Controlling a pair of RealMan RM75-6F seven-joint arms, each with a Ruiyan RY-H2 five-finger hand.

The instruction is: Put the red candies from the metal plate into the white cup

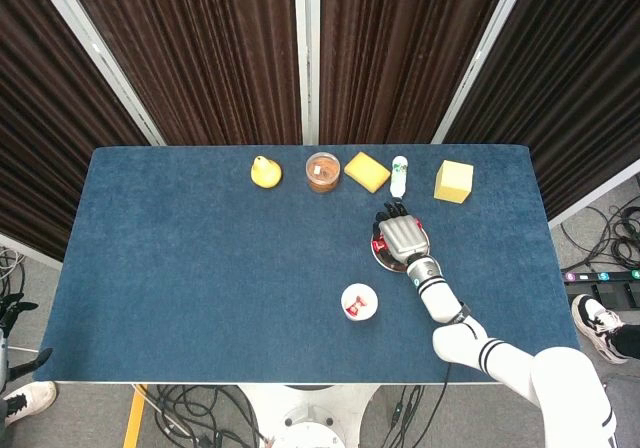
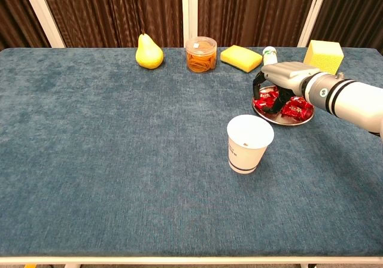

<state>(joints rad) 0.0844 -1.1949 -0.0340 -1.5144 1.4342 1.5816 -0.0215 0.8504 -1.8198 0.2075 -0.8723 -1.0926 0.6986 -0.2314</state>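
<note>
From above, the right hand (image 1: 402, 236) covers most of the metal plate (image 2: 285, 118), and I honestly can't tell if its curled dark fingers (image 2: 267, 103) have pinched anything. The left hand is just visible at the far left edge. Red candies (image 2: 296, 107) are shiny crinkly wrappers heaped on the plate, right behind the white cup (image 2: 249, 143) on the bench (image 2: 108, 142).

The table (image 2: 119, 160) was covered in dark blue cloth. Red candies (image 2: 297, 106) lay on a silver metal plate (image 2: 281, 118). The cup (image 2: 249, 143) was white with a dark band. A yellow pear (image 2: 149, 51), yellow sponge (image 2: 241, 57) and orange-filled jar (image 2: 201, 54) stood before brown curtains (image 2: 119, 11).
</note>
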